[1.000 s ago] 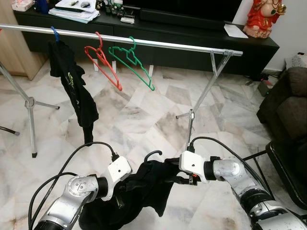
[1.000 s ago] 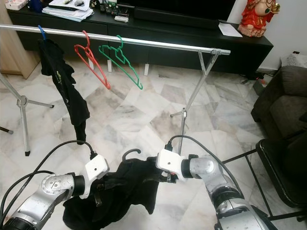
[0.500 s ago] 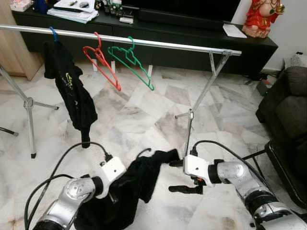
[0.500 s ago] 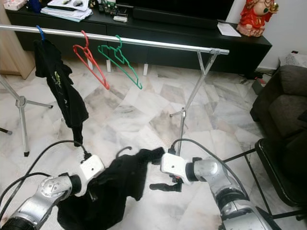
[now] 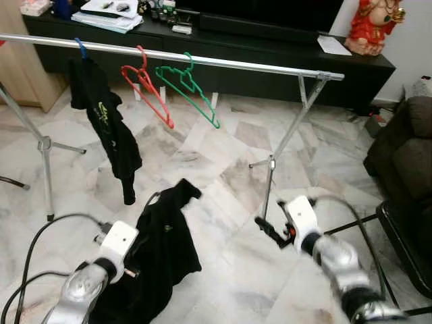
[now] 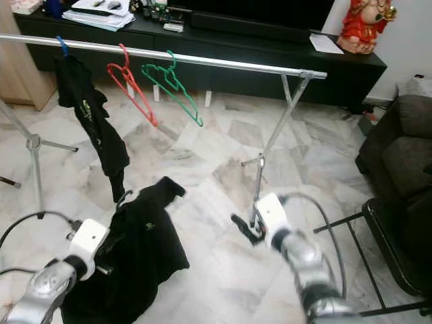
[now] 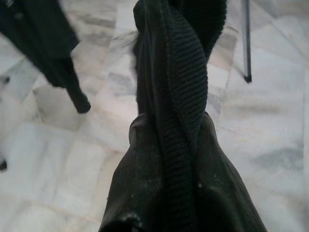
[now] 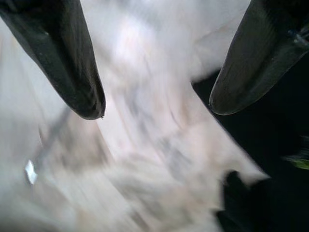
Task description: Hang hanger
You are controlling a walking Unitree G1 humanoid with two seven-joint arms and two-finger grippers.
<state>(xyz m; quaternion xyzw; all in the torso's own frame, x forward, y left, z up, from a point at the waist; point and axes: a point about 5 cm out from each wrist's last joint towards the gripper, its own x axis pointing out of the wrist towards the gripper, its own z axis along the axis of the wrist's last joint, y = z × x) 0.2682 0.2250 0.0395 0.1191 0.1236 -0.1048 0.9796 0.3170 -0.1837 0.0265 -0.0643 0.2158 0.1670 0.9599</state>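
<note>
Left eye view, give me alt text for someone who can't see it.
The robot's left claw holds up a black garment over marble floor; its right claw is open, empty. Behind, a metal rail carries a black shirt, red hanger and green hanger.

Even, bright indoor light; arms motion-smeared; right wrist view heavily blurred, perhaps from movement

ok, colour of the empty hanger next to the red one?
Green hanger, clearest in the left eye view.

A twisted black ribbed garment (image 7: 181,121) hangs close before the lens, above marble floor (image 7: 270,121).
</note>
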